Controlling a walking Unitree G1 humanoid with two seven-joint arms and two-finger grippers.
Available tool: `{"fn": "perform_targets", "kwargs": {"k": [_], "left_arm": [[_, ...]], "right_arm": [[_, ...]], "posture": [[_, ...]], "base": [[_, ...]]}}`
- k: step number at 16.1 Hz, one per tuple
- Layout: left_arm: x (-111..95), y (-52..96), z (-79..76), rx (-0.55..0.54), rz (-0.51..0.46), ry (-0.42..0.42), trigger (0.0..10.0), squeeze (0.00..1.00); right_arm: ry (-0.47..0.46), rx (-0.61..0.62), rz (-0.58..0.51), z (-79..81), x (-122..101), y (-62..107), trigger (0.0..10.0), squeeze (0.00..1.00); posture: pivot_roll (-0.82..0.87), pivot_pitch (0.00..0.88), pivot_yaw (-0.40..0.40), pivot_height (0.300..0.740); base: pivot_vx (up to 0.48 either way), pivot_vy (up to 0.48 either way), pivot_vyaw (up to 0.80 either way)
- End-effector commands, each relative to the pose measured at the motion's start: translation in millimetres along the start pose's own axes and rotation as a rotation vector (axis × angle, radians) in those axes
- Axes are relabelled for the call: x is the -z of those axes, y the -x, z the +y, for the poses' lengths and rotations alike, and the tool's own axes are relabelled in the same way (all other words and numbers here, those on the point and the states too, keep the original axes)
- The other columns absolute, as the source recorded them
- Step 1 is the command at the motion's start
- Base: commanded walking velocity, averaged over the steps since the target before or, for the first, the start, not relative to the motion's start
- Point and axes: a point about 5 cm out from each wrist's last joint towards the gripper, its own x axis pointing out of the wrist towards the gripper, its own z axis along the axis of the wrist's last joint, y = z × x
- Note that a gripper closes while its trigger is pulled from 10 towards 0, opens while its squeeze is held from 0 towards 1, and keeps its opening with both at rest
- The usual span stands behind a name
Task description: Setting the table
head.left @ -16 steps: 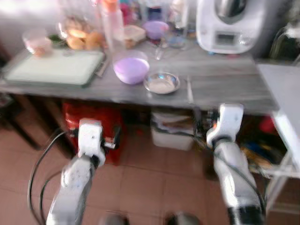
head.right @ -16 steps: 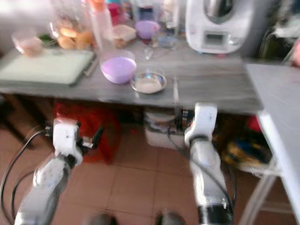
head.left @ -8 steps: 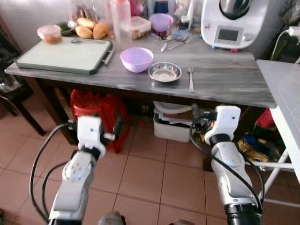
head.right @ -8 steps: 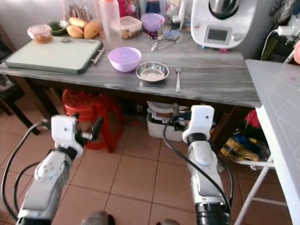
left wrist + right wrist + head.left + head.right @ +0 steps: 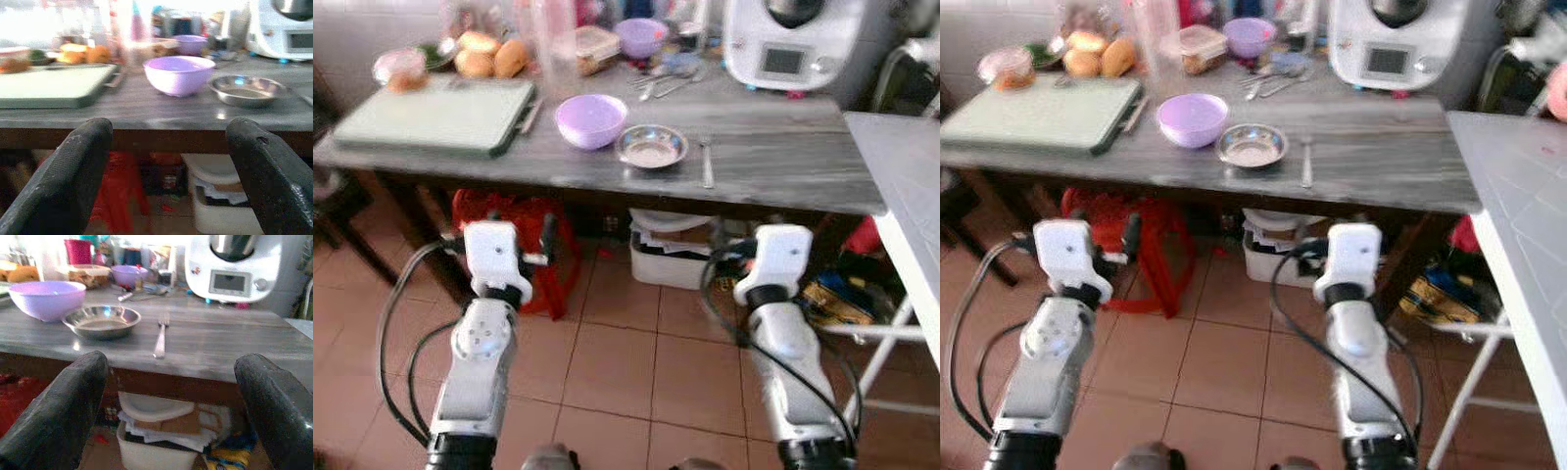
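The fork (image 5: 160, 338) lies near the surface's (image 5: 773, 166) front edge, just beside the metal dish (image 5: 651, 148) and purple bowl (image 5: 591, 119). Your left gripper (image 5: 171, 196) and right gripper (image 5: 171, 431) are held level in front, fingers spread, empty. You've grasped nothing yet; the setting looks barely begun.

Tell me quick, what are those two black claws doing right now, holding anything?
Left gripper: open, holding nothing, in front of the edge of the grey wooden table.
Right gripper: open, holding nothing, pointed at the silver metal fork.
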Motion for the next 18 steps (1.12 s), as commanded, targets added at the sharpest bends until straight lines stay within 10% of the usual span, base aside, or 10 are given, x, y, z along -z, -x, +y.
{"fn": "perform_targets", "kwargs": {"k": [1,18], "left_arm": [[3,-0.8,-3.3,0.02,0.012,0.002,10.0,0.0],[10,8.7,-15.4,0.077,0.05,0.036,10.0,0.0]], "right_arm": [[0.003,0.016,-0.017,-4.2,-3,1.7,10.0,0.0],[0.01,0.015,0.039,-15.2,4,10.5,10.0,0.0]], "posture": [[-0.02,0.0,0.03,0.74],[-0.04,0.0,0.012,0.74]], "base": [[0.0,0.0,-0.8],[0.0,-0.312,-0.07]]}}
